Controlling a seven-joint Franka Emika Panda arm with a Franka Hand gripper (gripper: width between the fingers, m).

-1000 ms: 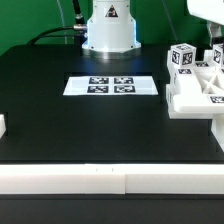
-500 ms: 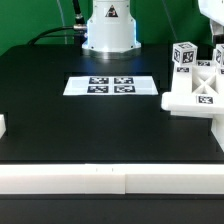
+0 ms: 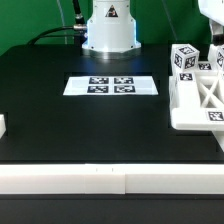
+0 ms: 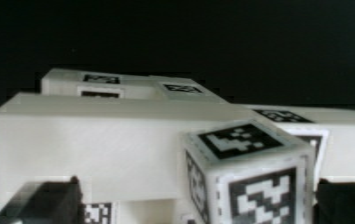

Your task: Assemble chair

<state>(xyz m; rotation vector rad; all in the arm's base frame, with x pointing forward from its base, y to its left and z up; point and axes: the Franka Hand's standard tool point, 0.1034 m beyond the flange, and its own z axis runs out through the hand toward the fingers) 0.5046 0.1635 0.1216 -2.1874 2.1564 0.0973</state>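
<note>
The chair's matte white parts sit at the exterior view's right. An X-braced frame [image 3: 203, 98] sits tilted over the black table, and a tagged square leg [image 3: 182, 58] stands upright just behind it. In the wrist view my gripper [image 4: 206, 204] is open. Its dark fingers [image 4: 49, 200] straddle a tagged leg [image 4: 254, 165], which stands close to one finger without being clamped. A big white seat block [image 4: 103, 125] lies behind the leg. The exterior view shows only the gripper's edge [image 3: 216, 46] above the parts, cut off by the frame.
The marker board [image 3: 111, 86] lies mid-table in front of the robot's white base [image 3: 110, 30]. A white rail [image 3: 110, 180] runs along the table's front edge. A small white block [image 3: 2, 125] sits at the exterior view's left edge.
The gripper has gone from shut to open. The X-braced frame, earlier more level and higher, has tipped toward the camera and sits lower in the exterior view.
</note>
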